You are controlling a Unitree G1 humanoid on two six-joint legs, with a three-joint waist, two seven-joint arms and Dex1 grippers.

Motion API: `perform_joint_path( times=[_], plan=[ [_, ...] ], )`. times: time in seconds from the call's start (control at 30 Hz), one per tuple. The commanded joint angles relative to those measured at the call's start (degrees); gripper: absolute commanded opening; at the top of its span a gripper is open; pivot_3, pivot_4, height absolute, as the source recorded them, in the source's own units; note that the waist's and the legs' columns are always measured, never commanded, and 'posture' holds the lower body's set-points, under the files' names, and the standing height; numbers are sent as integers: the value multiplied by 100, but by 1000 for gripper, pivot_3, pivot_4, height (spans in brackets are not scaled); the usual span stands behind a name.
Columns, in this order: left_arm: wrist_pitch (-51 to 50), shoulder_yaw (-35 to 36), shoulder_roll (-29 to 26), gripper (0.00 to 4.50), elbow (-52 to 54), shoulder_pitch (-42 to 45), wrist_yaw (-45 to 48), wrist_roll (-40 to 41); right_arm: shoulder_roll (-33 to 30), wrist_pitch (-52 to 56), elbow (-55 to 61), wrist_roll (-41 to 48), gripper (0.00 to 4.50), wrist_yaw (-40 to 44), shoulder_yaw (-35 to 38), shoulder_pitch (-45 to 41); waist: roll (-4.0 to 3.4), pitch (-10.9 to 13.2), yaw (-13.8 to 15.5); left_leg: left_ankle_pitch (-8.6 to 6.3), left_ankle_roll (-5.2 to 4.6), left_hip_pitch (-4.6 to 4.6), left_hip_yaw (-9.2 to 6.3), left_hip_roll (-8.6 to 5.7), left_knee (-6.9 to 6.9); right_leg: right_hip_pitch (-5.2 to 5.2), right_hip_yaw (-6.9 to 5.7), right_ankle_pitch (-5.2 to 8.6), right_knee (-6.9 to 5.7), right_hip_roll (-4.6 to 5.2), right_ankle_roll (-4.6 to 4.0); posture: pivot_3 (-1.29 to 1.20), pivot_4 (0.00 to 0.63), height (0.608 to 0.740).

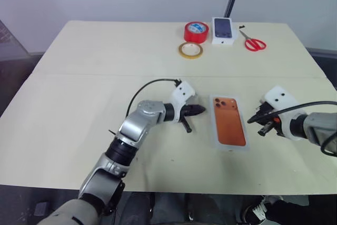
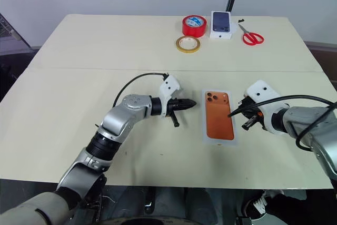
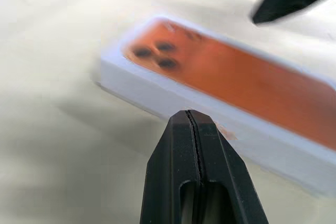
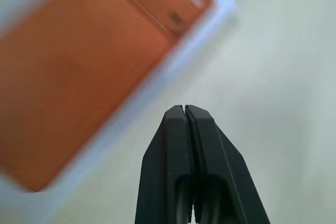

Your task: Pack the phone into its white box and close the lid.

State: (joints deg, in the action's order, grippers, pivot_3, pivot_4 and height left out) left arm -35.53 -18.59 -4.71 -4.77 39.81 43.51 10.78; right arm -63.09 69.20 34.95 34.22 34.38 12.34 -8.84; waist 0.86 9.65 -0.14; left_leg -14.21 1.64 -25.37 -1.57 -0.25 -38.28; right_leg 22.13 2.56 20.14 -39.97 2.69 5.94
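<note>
Left eye view: phone (image 1: 229, 121) is pictured on lid of closed white box (image 1: 215, 139).

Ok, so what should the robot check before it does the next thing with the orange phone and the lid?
1. Phone lying in the white box: cannot tell, the lid is on.
2. Phone sitting flat, below the box walls: cannot tell.
3. Left gripper empty, jaws shut, beside the box and apart from it: ok.
4. Right gripper empty, jaws shut, on the box's other side: ok.
5. Lid on the box: ok, the box is closed.
6. Lid within reach: ok, it is on the box.
</note>
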Motion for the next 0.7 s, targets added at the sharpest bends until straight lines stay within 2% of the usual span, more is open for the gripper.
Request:
perform_joint_path(
  times=[0.03, 0.17, 0.33, 0.47, 0.6, 0.7],
  plan=[
    [206, -303, 248, 0, -205, 252, -24, -133, -14, -104, 523, 222, 61, 272, 159, 235, 0, 0, 36, 0, 0, 0, 0, 0, -2, 0, 0, 0, 0, 0, 0, 0, 150, 709],
    [545, -936, 268, 0, -880, 465, -60, -756, 178, -75, 598, 38, 61, 38, -230, 456, 1, 0, 72, 0, 0, 3, 0, 0, -2, -2, 0, 0, 0, -2, 0, 0, 150, 709],
    [636, -932, 225, 0, -1053, 456, -70, -907, 387, -114, 654, -154, 61, -213, -543, 597, 2, -2, 70, 0, 0, 7, -1, 3, -3, -5, 1, 0, -1, -5, 0, 0, 150, 709],
    [517, -230, -94, 0, -520, 297, -176, -599, 679, -215, 568, -201, 61, -426, -120, 353, 4, -4, 25, 0, 0, 14, -1, 4, -2, -12, 2, 0, -1, -5, 0, 0, 150, 709],
    [589, 481, -692, 0, 42, -5, -208, -381, 1049, -877, 419, -430, 61, -614, 297, 223, 3, -4, -48, 1, 2, 8, -1, 7, 3, 1, 3, 0, -5, -3, 0, 0, 150, 709],
    [638, 1282, -1464, 0, 351, -372, -123, -152, 1187, -1461, 55, -560, 61, -489, 603, 280, 3, -4, -49, 2, 3, 8, -1, 6, 4, 1, 2, 0, -4, -3, 0, 0, 150, 709]
  ],
)
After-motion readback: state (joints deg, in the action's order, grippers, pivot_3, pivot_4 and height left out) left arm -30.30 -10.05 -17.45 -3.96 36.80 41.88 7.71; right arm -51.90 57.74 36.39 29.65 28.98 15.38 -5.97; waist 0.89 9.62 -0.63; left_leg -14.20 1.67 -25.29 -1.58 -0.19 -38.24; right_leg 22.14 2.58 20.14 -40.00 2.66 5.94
